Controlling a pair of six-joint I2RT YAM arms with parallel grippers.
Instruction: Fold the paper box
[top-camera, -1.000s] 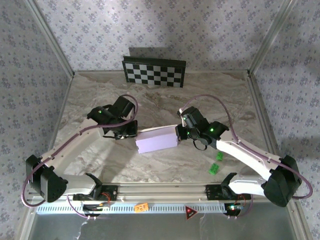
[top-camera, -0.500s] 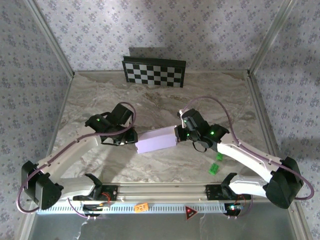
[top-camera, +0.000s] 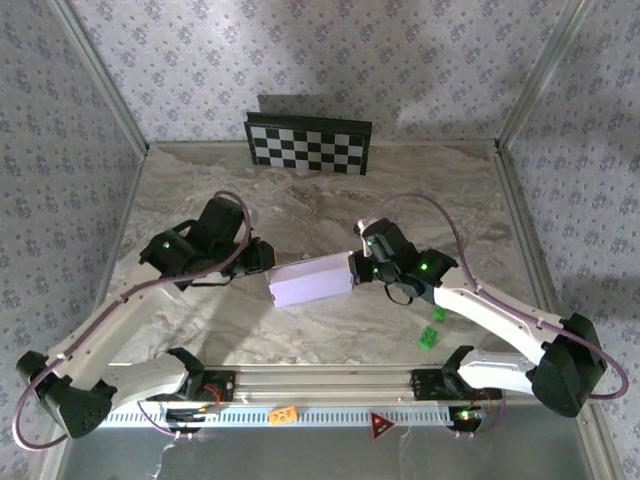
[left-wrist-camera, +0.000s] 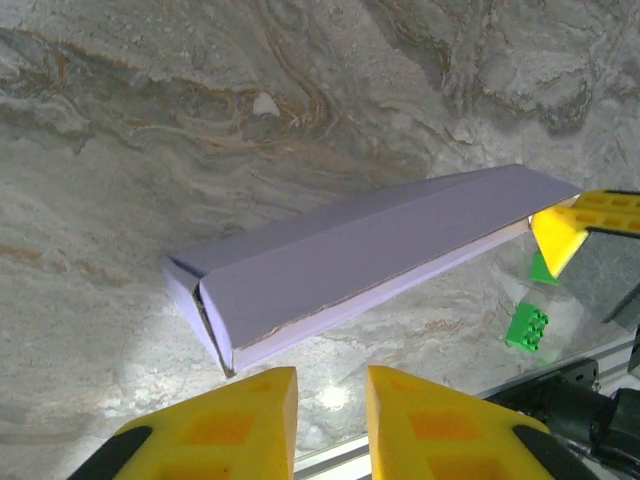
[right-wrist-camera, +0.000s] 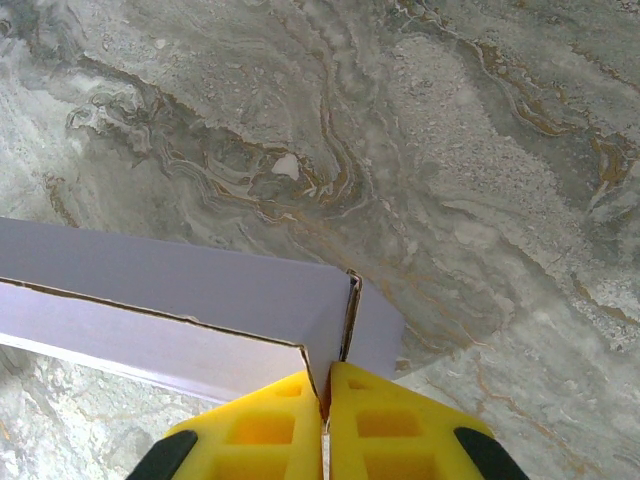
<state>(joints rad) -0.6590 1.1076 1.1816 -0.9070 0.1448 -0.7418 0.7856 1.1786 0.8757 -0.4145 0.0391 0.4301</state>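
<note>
And the right pincer (right-wrist-camera: 322, 385) pinches the paper box (top-camera: 312, 281) by its end, holding it up above the surface (top-camera: 300, 200) nearside of the checkerboard panel (top-camera: 309, 144), while the left pincer (left-wrist-camera: 332, 380) hovers parted, empty.

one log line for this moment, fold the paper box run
phase: fold | paper box: folded, lavender side out | right gripper: shut on its right end flap | left gripper: open, clear of its left end
</note>
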